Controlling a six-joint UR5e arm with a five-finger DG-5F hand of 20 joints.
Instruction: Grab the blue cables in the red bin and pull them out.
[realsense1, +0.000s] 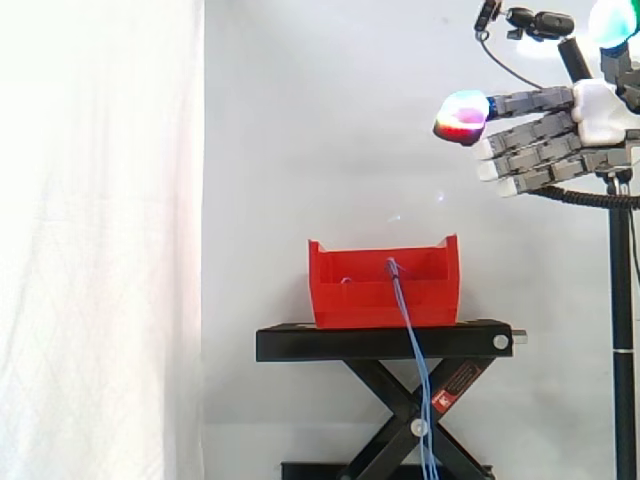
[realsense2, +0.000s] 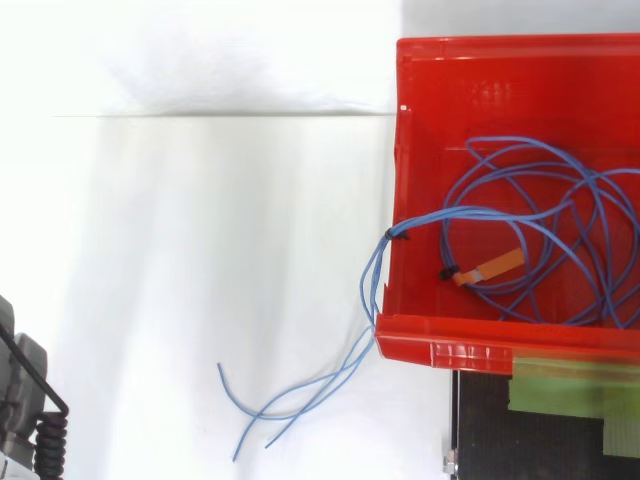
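I see the hand (realsense1: 560, 130) high up, its fingers straight and relaxed, open and holding nothing, the glowing pads (realsense1: 462, 113) pointing level. The red bin (realsense1: 350, 300) sits well below the fingertips and further out along the way they point, on the black stand (realsense1: 300, 342). The blue cables (realsense1: 406, 322) coil inside it. One bundle crosses the bin's wall and hangs down past the stand, its long axis near vertical, crosswise to my fingers. I judge I must descend and reach forward, then close across the strands.
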